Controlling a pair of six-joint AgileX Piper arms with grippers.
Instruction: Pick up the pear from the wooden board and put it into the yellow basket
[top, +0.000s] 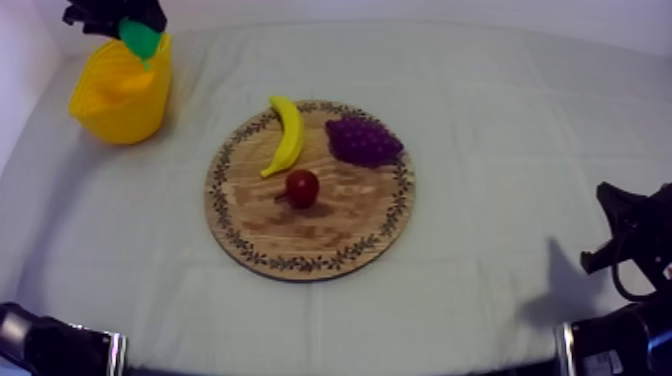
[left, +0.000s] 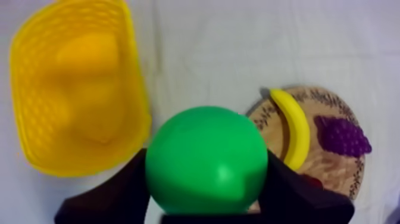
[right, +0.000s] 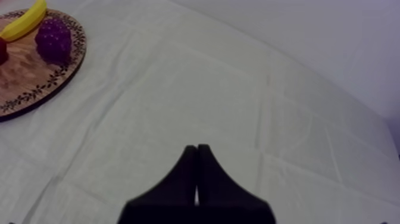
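Pear (left: 206, 159) check: where is it right now and who's got it? —benchwatcher

It's off the board and up in the air. The left end effector (left: 206, 179) is pinching it, one black finger on each side of the green body. From the left wrist camera it looks like a plain round ball, so I'd guess its long axis points roughly along that camera's line of sight, but I can't say for sure. —gripnerd

And the basket (top: 110, 110)? —benchwatcher

That's the bit that matters. From above, the pear hangs at the basket's far rim, on the side facing the board (top: 310, 235). From the wrist, the basket's open mouth sits just beside the pear, on the side away from the board, not squarely under it. So my read is that the pear needs a small shift away from the board to get over the middle before letting go. Drop it here and it could clip the rim and roll onto the table (top: 500, 120). —gripnerd

What's the other arm doing? —benchwatcher

Nothing useful. The right end effector (right: 197, 152) has its fingers pressed together into a wedge, holding nothing, out over bare cloth and well apart from the basket. The left arm is the near one by a mile. The banana (top: 287, 135), grapes (top: 365, 140) and small red fruit (top: 302, 187) are sitting on the board. I'd call the task nearly done, with just the release to go. —gripnerd
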